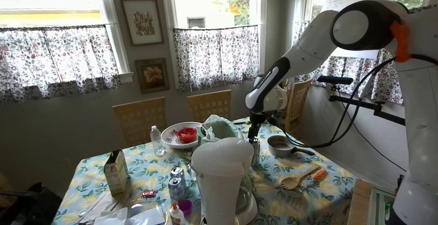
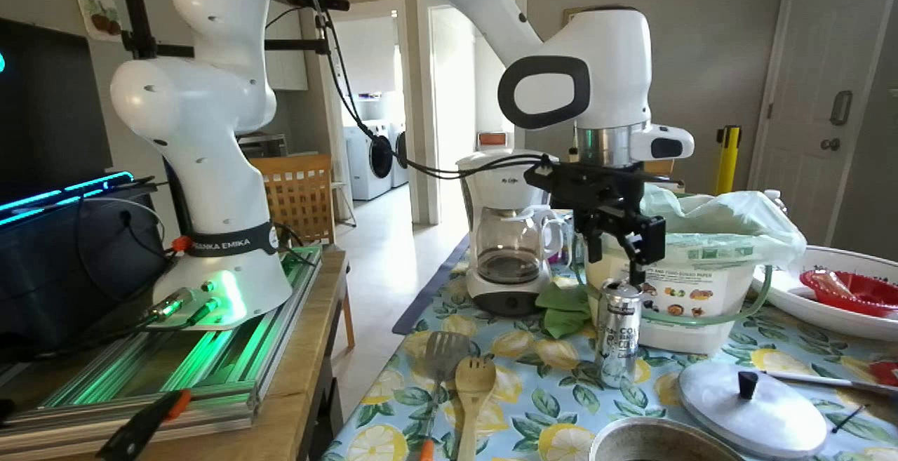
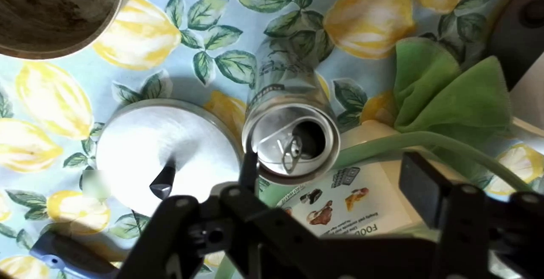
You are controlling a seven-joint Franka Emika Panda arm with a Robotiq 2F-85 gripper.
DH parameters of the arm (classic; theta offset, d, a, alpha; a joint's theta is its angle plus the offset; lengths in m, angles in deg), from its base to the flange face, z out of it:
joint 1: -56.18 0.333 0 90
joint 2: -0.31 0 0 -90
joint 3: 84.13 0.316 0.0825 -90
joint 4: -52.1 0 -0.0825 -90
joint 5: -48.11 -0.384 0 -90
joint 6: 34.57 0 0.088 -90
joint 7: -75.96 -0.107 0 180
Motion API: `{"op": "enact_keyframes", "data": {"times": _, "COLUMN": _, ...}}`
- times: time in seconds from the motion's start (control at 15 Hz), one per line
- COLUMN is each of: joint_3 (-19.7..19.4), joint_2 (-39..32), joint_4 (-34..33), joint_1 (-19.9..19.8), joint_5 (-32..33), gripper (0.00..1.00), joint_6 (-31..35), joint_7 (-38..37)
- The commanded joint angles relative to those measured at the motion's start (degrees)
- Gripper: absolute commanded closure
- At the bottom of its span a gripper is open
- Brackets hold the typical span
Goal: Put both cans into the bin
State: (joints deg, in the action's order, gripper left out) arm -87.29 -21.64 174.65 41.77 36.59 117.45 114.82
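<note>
A silver can stands upright on the tablecloth in an exterior view (image 2: 619,342); its opened top shows in the wrist view (image 3: 274,132). The bin, a whitish pail with a pale green bag and green handle (image 2: 691,313), stands right beside it. My gripper (image 2: 616,264) points down just above the can, open and empty. In the wrist view the fingers (image 3: 329,170) are wide apart; the left fingertip overlaps the can's rim, the right one overlaps the bin's side. Whether the fingertip touches the can I cannot tell. Two more cans (image 1: 176,188) (image 1: 177,173) stand together beyond the coffee maker.
The white coffee maker (image 2: 508,236) stands near the bin. A pot (image 1: 280,146), a metal lid (image 2: 754,405), a wooden spoon (image 2: 475,391) and a spatula (image 2: 443,356) lie near the can. A white bowl (image 1: 170,142) with a red dish and a plastic bottle (image 1: 157,142) stand beyond the bin.
</note>
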Motion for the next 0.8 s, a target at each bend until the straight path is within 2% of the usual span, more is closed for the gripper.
{"op": "enact_keyframes", "data": {"times": 0.0, "joint_3": 1.37, "joint_2": -1.46, "joint_4": -1.16, "joint_1": -1.48, "joint_5": 1.8, "gripper": 0.45, "joint_6": 1.5, "joint_7": 0.31}}
{"op": "enact_keyframes", "data": {"times": 0.47, "joint_3": 1.23, "joint_2": -1.97, "joint_4": -1.58, "joint_1": -1.92, "joint_5": 2.27, "gripper": 0.94, "joint_6": 1.4, "joint_7": -0.17}}
{"op": "enact_keyframes", "data": {"times": 0.6, "joint_3": 1.24, "joint_2": -2.09, "joint_4": -1.67, "joint_1": -2.08, "joint_5": 2.24, "gripper": 1.0, "joint_6": 1.38, "joint_7": -0.24}}
{"op": "enact_keyframes", "data": {"times": 0.73, "joint_3": 1.33, "joint_2": -2.11, "joint_4": -1.74, "joint_1": -2.29, "joint_5": 2.06, "gripper": 1.0, "joint_6": 1.34, "joint_7": -0.26}}
